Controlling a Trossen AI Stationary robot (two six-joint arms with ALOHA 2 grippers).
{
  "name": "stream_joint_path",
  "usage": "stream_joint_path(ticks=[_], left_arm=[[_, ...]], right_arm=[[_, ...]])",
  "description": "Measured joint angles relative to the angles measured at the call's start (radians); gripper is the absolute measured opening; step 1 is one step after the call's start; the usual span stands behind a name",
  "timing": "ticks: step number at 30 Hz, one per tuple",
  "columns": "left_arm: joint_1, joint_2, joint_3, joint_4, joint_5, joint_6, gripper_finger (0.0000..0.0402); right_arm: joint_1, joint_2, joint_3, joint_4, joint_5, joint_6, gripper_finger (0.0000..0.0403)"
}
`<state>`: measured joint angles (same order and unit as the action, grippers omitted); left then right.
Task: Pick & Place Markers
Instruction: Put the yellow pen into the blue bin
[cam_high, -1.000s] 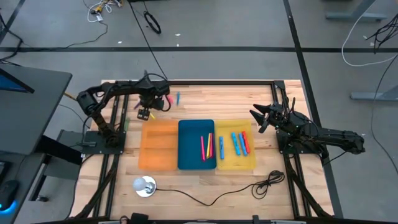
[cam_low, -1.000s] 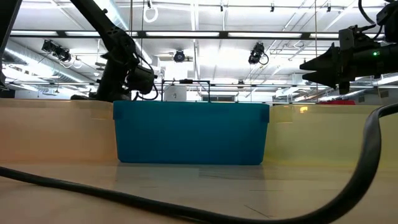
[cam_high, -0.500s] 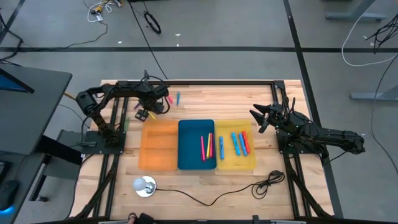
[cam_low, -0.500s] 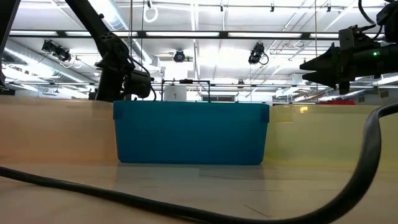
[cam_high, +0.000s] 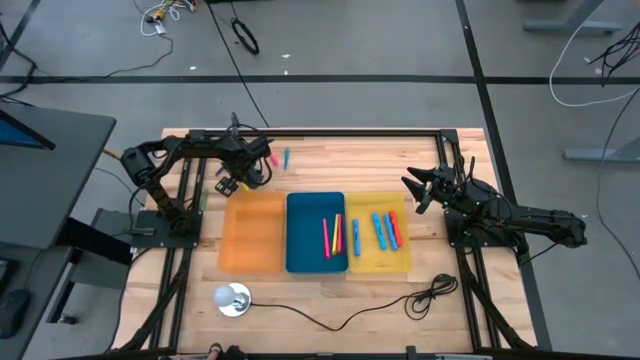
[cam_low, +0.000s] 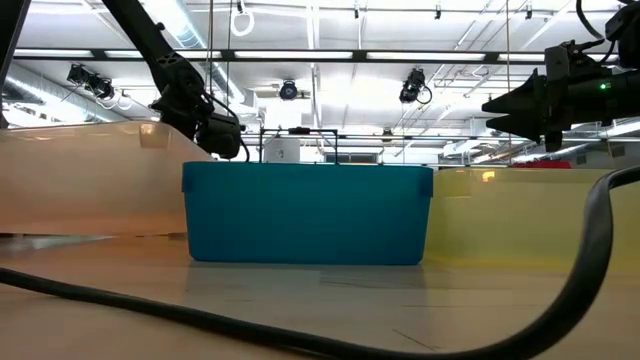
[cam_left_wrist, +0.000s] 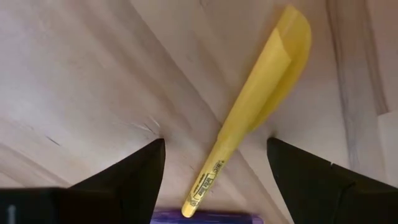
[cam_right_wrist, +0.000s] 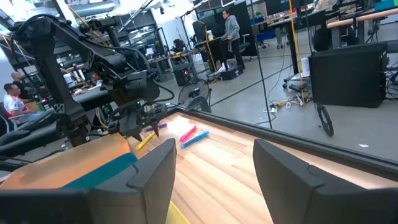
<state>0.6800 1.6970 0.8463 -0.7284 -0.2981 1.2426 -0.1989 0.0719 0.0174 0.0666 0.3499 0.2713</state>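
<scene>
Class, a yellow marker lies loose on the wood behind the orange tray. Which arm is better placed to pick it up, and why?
The left arm. Its open left hand already straddles the yellow marker, one finger on each side. The right hand hangs beside the yellow tray, far across the table.

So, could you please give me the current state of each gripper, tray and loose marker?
left gripper: jaws open over the yellow marker
right gripper: raised, empty
orange tray: empty
blue tray: holds markers
yellow tray: holds markers
pink marker: loose on table
</scene>
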Motion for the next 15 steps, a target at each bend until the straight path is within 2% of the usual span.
stream_joint_path(ticks=[6, 15], left_arm=[[0.0, 0.001, 0.0, -0.004, 0.002, 0.046, 0.0272], [0.0, 0.002, -0.001, -0.012, 0.012, 0.076, 0.0143]], right_arm=[[0.0, 0.0, 0.0, 0.0, 0.0, 0.0, 0.0215], [0.0, 0.0, 0.0, 0.0, 0.0, 0.0, 0.0215]])
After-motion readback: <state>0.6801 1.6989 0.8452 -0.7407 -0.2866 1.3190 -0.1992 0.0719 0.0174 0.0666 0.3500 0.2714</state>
